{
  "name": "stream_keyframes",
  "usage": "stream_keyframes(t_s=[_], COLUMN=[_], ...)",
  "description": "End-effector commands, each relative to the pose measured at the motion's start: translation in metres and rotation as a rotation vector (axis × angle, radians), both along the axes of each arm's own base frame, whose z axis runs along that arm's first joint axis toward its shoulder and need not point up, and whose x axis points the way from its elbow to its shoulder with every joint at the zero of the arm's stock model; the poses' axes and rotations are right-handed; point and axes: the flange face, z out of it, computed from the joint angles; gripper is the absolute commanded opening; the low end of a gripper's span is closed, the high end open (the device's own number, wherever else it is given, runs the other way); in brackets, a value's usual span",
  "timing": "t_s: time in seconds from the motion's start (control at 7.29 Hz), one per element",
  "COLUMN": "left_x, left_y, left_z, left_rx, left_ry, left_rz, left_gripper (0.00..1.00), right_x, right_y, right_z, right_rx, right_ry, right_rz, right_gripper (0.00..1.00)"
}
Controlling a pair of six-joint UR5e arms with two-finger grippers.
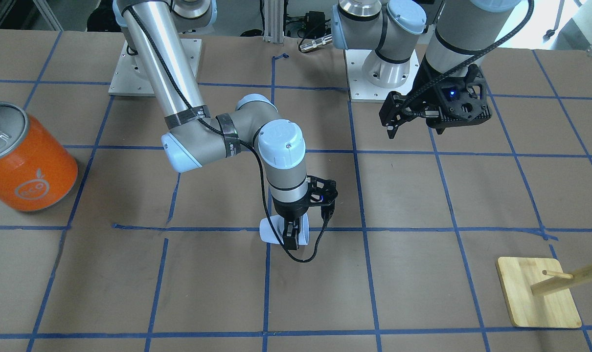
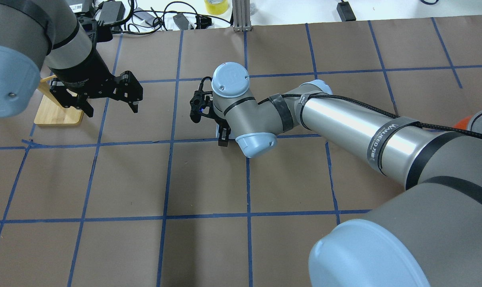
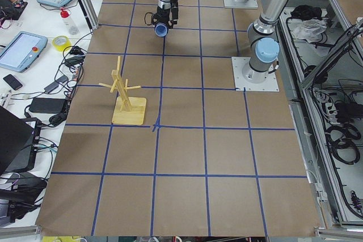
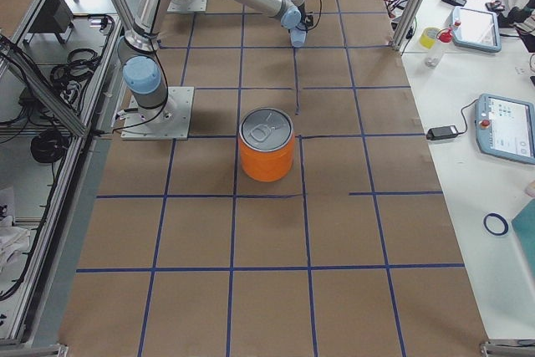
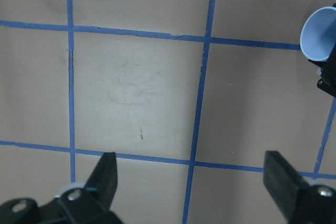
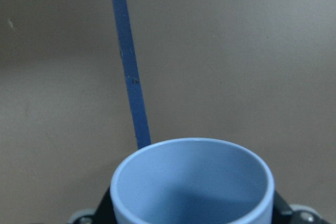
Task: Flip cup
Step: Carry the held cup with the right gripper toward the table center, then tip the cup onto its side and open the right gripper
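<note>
The pale lavender-blue cup (image 1: 269,234) sits between the fingers of my right gripper (image 1: 291,240), which is shut on it low over the table's middle. In the right wrist view the cup's open mouth (image 6: 194,182) faces the camera, with a finger on each side. The cup seems to lie tilted; I cannot tell whether it touches the table. It also shows in the left wrist view (image 5: 317,35) and the exterior left view (image 3: 161,29). In the overhead view the right wrist hides most of it. My left gripper (image 2: 111,108) is open and empty above the table.
A large orange can (image 1: 27,161) with a silver lid stands near the table's end on my right side. A wooden peg stand (image 1: 538,293) on a bamboo base stands on my left side, beside the left gripper in the overhead view (image 2: 57,113). Blue tape lines grid the brown table.
</note>
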Motion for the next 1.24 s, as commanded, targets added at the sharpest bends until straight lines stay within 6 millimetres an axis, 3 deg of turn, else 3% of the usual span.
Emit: stream_keyframes(t_s=[0.0, 0.27, 0.55, 0.69, 0.82, 0.96, 1.1], left_x=[0.000, -0.001, -0.001, 0.000, 0.000, 0.001, 0.002], left_y=[0.000, 0.000, 0.000, 0.000, -0.001, 0.001, 0.000], left_z=[0.000, -0.001, -0.001, -0.001, -0.003, -0.007, -0.009], left_rx=[0.000, 0.002, 0.002, 0.003, 0.011, 0.038, 0.046], left_ry=[0.001, 0.001, 0.001, 0.001, 0.003, 0.001, 0.006], left_rz=[0.000, -0.002, -0.002, 0.002, 0.000, 0.003, 0.005], left_gripper=[1.00, 1.00, 1.00, 1.00, 1.00, 1.00, 1.00], right_x=[0.003, 0.002, -0.007, -0.016, -0.041, -0.083, -0.121], right_y=[-0.005, 0.004, 0.004, -0.004, -0.012, -0.016, -0.007], right_z=[0.014, 0.043, 0.038, 0.048, 0.075, 0.108, 0.147], right_rx=[-0.009, 0.047, 0.077, 0.066, 0.063, 0.113, 0.173], right_ry=[-0.028, -0.054, -0.028, -0.040, -0.045, -0.035, -0.023], right_rz=[0.000, -0.004, -0.025, -0.040, -0.085, -0.168, -0.267], right_gripper=[0.87, 1.00, 1.00, 1.00, 1.00, 1.00, 1.00])
